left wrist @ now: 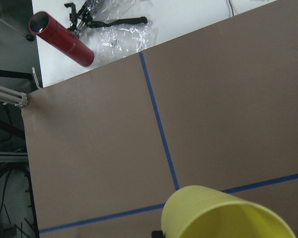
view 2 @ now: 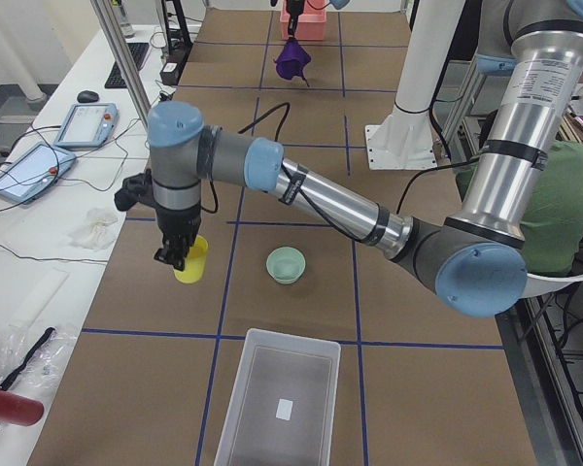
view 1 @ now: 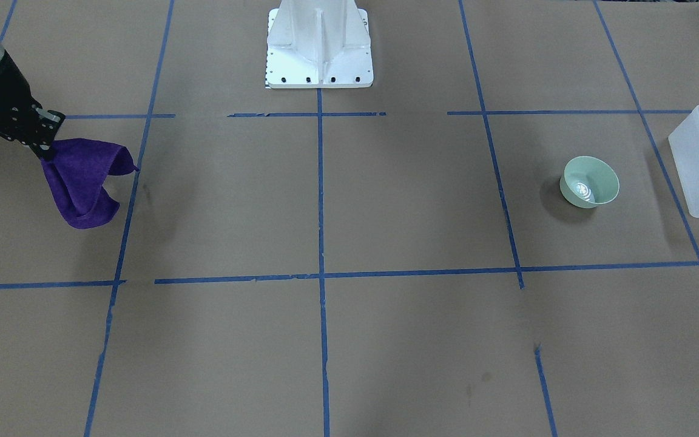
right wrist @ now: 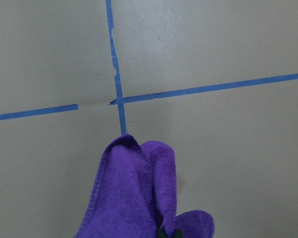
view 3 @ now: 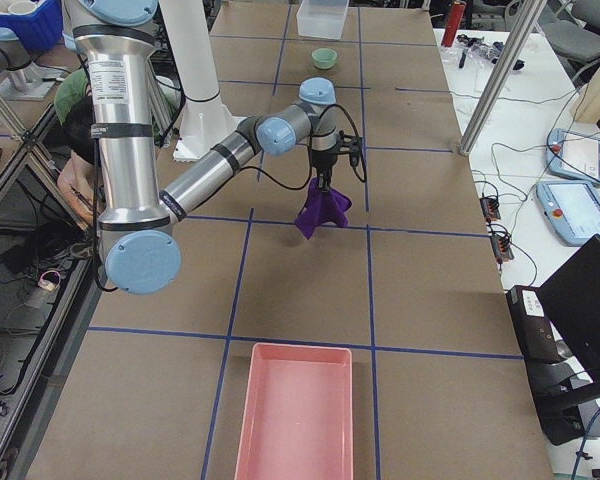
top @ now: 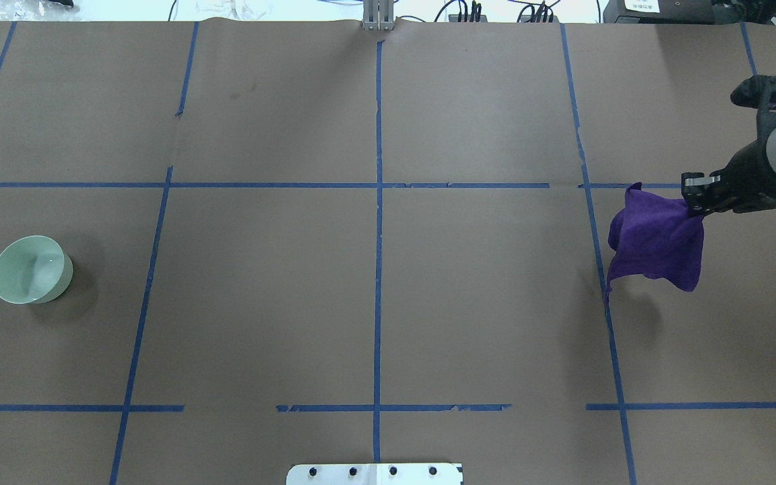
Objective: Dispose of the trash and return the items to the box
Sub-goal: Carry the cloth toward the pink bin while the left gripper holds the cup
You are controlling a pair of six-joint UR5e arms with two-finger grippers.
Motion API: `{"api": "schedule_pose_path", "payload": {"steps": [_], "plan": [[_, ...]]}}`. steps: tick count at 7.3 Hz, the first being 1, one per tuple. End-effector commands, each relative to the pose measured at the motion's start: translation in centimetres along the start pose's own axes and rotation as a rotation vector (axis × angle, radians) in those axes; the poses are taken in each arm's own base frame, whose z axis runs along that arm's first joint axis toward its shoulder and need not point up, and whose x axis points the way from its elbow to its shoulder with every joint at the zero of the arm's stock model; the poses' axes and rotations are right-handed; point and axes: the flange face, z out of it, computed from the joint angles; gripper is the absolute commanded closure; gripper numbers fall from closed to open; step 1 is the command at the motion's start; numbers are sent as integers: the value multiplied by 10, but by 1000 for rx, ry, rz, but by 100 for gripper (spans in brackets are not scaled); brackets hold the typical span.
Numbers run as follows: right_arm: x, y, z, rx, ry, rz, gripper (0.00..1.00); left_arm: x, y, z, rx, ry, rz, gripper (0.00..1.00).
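Exterior left: cup (view 2: 191, 260) tight in left gripper (view 2: 178, 260), purple cloth (top: 657, 249) tight in right gripper (top: 690, 207); bowl (view 2: 286, 264) near box (view 2: 272, 388).

robotics lab: brown-paper table (view 1: 422, 352), blue tape grid (view 1: 320, 182), teach pendant (view 2: 85, 124), cables (top: 459, 12).

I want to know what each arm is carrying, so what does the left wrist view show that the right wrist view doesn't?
Only the left wrist view: the yellow cup at the bottom edge, and a red tube with crumpled clear plastic beyond the brown table. Only the right wrist view: a purple cloth hanging at the bottom. Both: that table, crossed by blue tape lines.
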Motion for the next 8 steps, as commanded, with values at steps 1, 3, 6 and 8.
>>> {"api": "schedule_pose_path", "payload": {"steps": [1,3,6,8], "plan": [[36,-32,-74,14,-73,7,100,-39,95,74,-130,58,-72,100],[80,-53,-133,6,-190,47,100,-44,149,112,-169,142,-134,100],[136,-56,-168,26,-180,4,100,-77,202,192,-123,189,-173,100],[173,-58,-179,28,-139,-82,100,-67,205,202,-120,232,-188,100]]}}
